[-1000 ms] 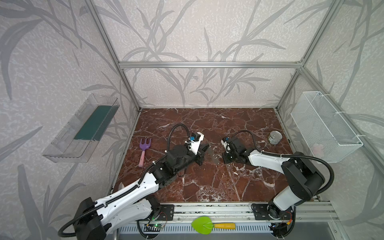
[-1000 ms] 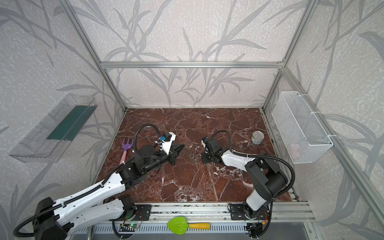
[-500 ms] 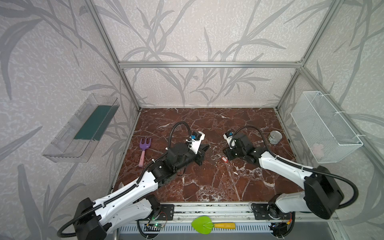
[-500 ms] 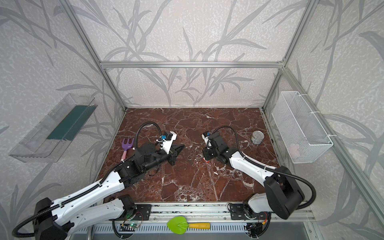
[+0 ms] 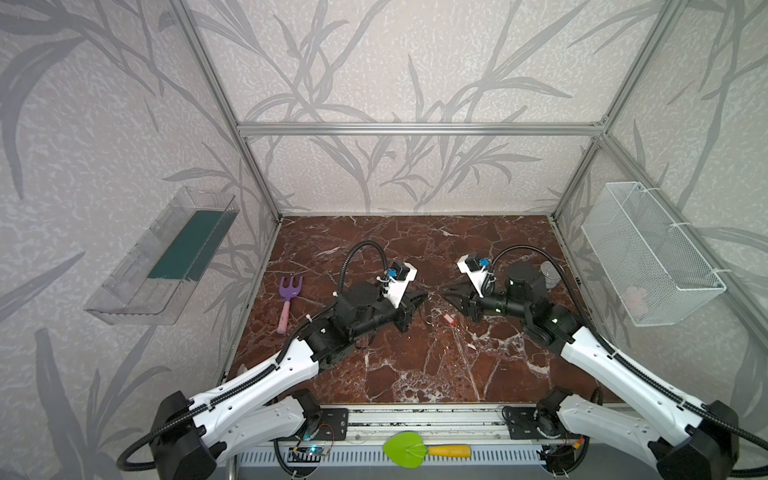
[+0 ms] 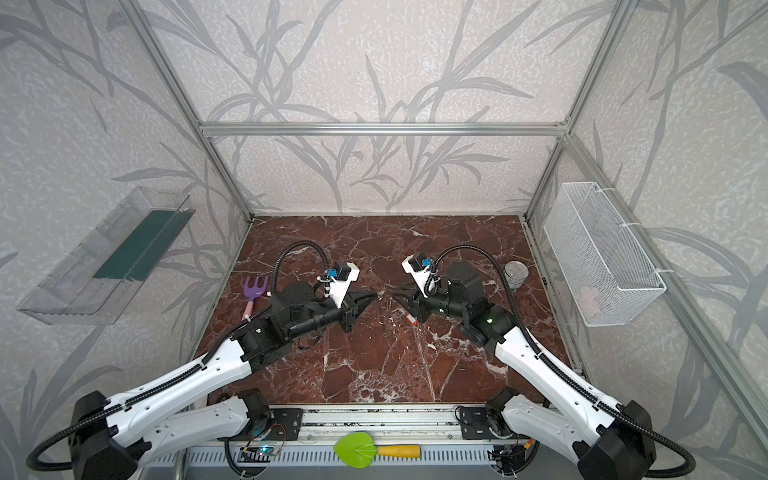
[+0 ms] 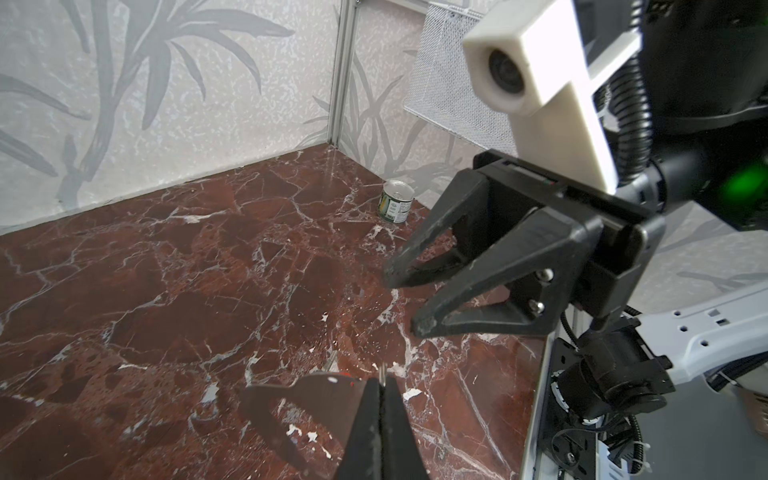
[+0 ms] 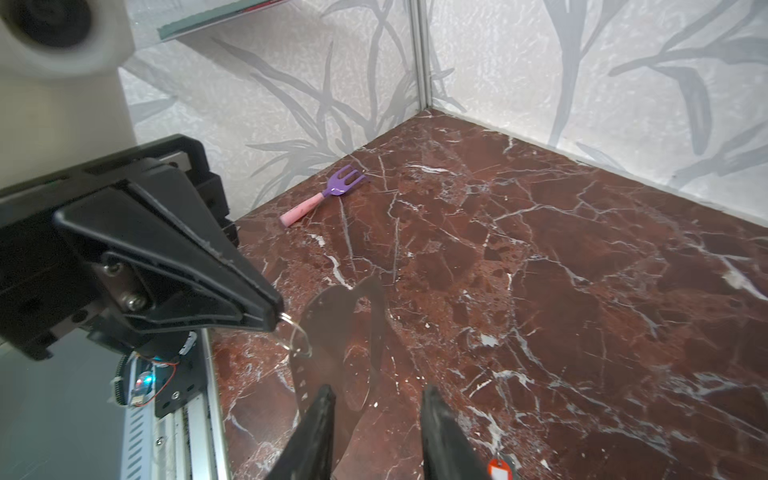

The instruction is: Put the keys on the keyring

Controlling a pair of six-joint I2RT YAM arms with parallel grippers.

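Moved since a second ago: right gripper [image 5: 446, 294], up off the bench [image 5: 415, 374] and swung level, facing left gripper [image 5: 420, 296], tips near but apart; jaws parted from near-shut.

Task item, keys [image 5: 448, 319]: red tag with white label, flat on the bench near its middle, just below the right gripper, touching neither gripper; metal key itself too small to make out in both top views.

Task item, keyring [image 8: 299, 338]: thin wire ring, hanging off the tip of the left gripper.

Step in hand, judged: bringing the open right gripper to the keyring. Move level toward the left gripper's tip, get the jaws around the ring, close gently; hold the left arm steady meanwhile. Likely risk: tag skidding on polished marble.

State, right gripper: partly apart, empty, touching nothing.

State, left gripper: pressed together, clamped on the keyring.
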